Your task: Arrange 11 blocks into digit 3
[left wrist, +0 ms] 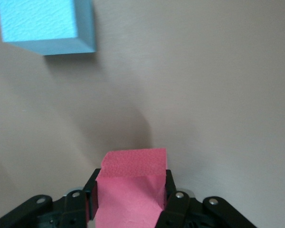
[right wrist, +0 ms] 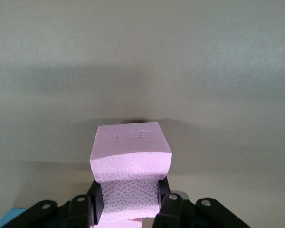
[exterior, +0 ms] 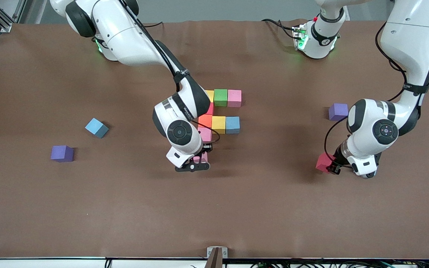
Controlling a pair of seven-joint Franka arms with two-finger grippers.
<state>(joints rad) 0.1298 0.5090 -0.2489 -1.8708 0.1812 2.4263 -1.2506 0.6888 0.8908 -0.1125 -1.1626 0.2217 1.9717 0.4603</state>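
Mid-table lies the partly built digit 3. It holds a yellow block, green and pink in the row nearest the bases. A red block is half hidden, then come orange, yellow, light blue and pink. My right gripper is shut on a pink block at the column's end nearest the front camera. My left gripper is shut on a red block, held above the table toward the left arm's end.
A loose light blue block and a purple cube lie toward the right arm's end. Another purple cube sits near the left arm. A blue-looking cube shows in the left wrist view, a short way from the held block.
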